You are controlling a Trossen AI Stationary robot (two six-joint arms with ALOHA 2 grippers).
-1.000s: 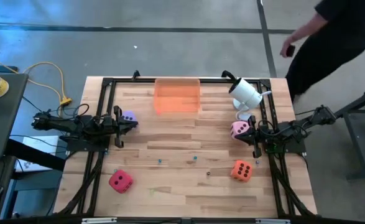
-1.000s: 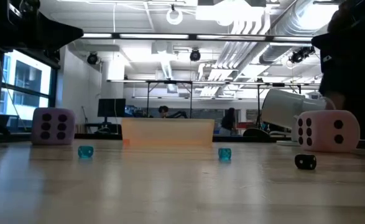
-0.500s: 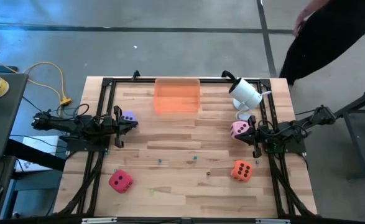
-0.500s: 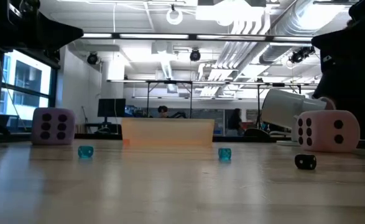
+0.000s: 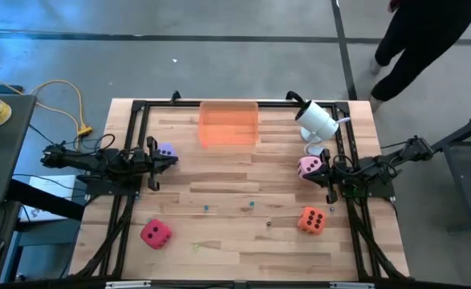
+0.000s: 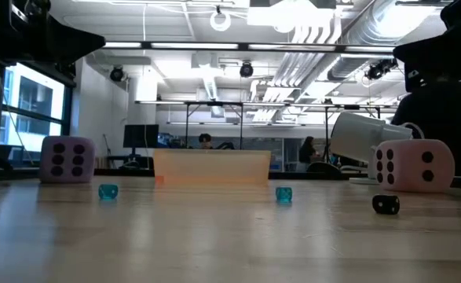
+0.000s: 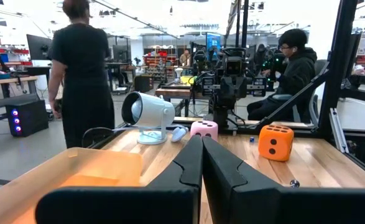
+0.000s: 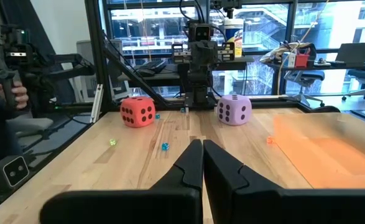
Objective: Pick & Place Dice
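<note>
While sitting bare between the grippers, orange tray point(image 5: 229, 124) holding nothing. Counting four dice: purple die point(image 5: 164, 152) just beside pinched-together left gripper point(image 5: 173, 160), pink die point(image 5: 309, 167) just beside pinched-together right gripper point(image 5: 319, 172), orange die point(image 5: 312, 219) near it, red die point(image 5: 155, 234) further off. Blurring several tiny cubes; cropping a person.

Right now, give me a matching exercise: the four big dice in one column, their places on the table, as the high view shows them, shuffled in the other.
Things:
1. red die
2. orange die
3. pink die
4. purple die

Places:
A. by the right gripper, near the white lamp
B. by the left gripper
C. near edge, left side
D. near edge, right side

Pairs: 1-C, 2-D, 3-A, 4-B
</note>
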